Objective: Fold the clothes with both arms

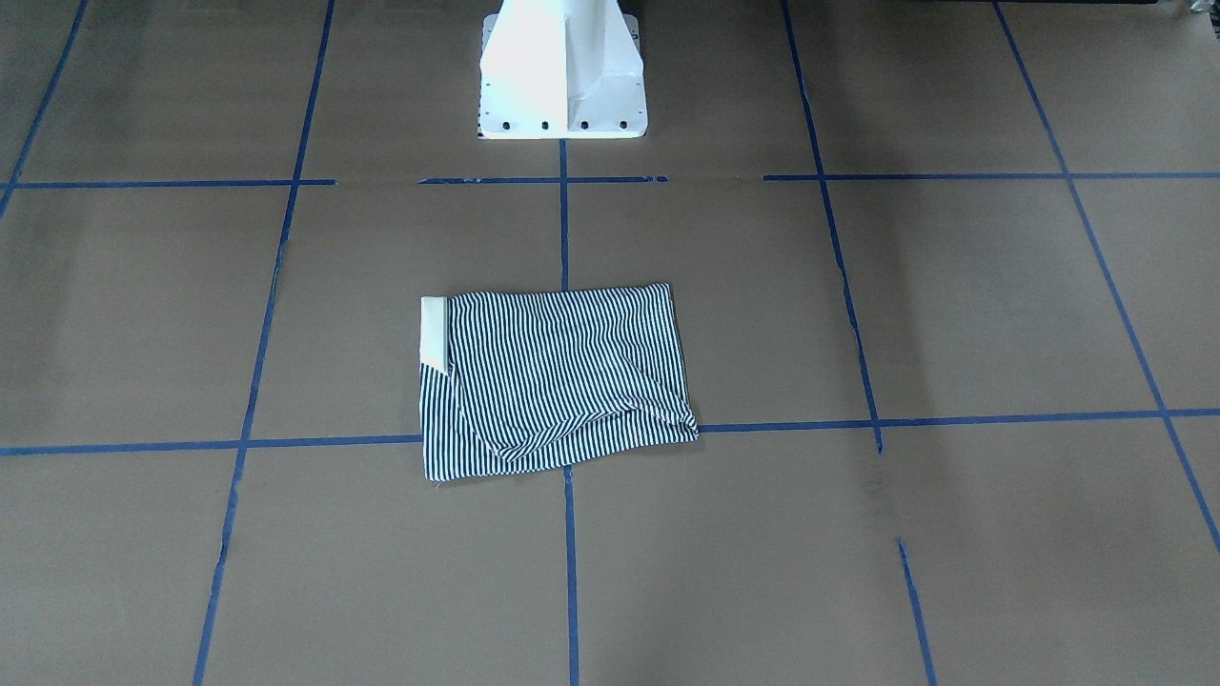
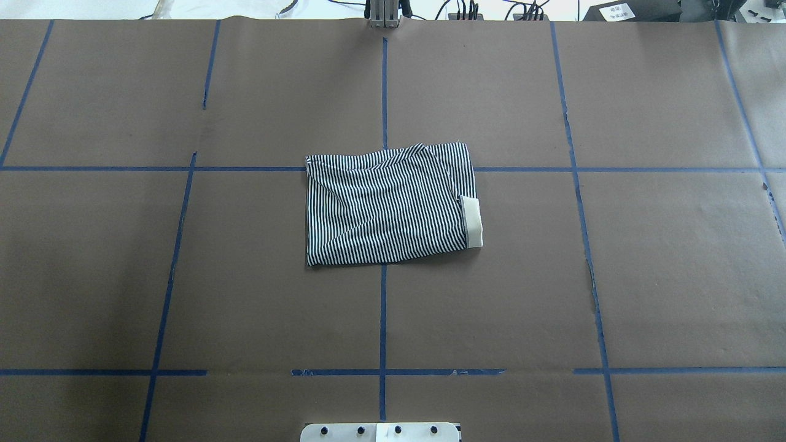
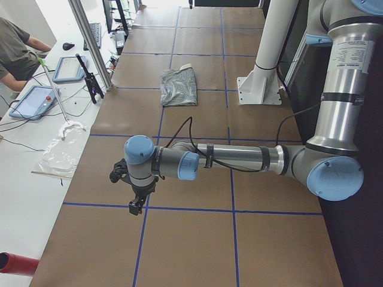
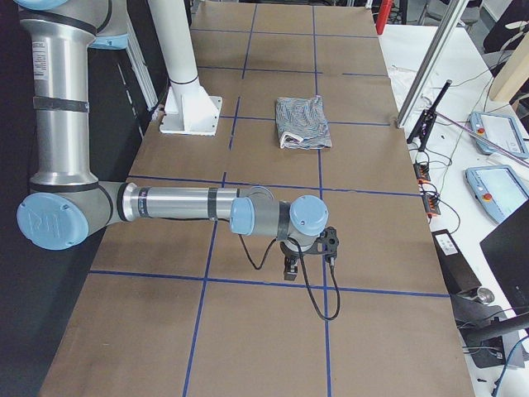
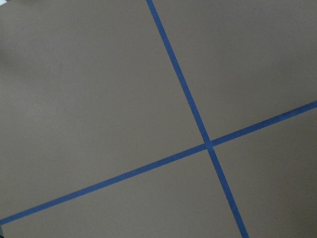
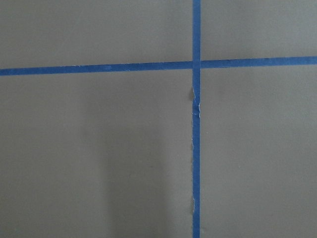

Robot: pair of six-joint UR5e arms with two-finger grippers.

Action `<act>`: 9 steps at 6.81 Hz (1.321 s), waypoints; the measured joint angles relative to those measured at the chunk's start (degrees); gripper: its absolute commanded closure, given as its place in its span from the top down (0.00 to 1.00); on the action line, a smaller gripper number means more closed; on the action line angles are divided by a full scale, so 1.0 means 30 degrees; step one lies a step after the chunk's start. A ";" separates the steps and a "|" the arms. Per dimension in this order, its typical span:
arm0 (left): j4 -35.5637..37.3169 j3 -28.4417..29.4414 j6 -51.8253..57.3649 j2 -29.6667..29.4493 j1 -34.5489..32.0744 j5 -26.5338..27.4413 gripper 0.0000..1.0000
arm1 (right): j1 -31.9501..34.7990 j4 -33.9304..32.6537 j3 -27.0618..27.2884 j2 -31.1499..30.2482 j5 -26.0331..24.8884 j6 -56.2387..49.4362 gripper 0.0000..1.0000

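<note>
1. The striped polo shirt [image 2: 390, 205] lies folded into a rough rectangle near the middle of the brown paper-covered surface [image 2: 645, 276]. It sits in front of the white pedestal [image 1: 562, 76] and apart from it.
2. The shirt covers a crossing of the blue tape lines [image 2: 383, 319]. One line runs under it from the robot's side and another passes under its far edge.
3. Its cream collar [image 2: 471, 221] shows as a narrow strip on the edge toward the robot's right. The top layer has a few soft diagonal creases, and the far edge is slightly uneven.
4. The left arm [image 3: 239, 158] stretches out low over the surface's left end, well apart from the shirt. The left tool [image 3: 136, 200] points down near a tape line and holds nothing. I cannot tell whether its fingers are apart or together.
5. The right arm [image 4: 173, 203] reaches out the same way over the right end. The right tool [image 4: 291, 266] hangs just above a tape line, also holding nothing, and its state cannot be told either.
6. Both wrist views show only brown paper and a tape crossing [image 5: 208, 145].
7. A person [image 3: 15, 45] sits at a white bench beyond the surface's far side.
</note>
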 measured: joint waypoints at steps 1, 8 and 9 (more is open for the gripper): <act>0.0511 0.0015 -0.0008 -0.0022 0.0027 -0.0144 1.00 | 0.0392 0.0000 -0.0018 -0.0184 0.0008 -0.0833 1.00; 0.0721 -0.0004 -0.3472 -0.0043 0.0059 -0.0331 1.00 | 0.1185 0.0000 0.0472 -0.0378 -0.0030 -0.1450 1.00; 0.0636 0.0001 -0.4516 -0.0040 0.0059 -0.0482 1.00 | 0.1185 0.0000 0.0459 -0.0383 -0.0029 -0.1451 1.00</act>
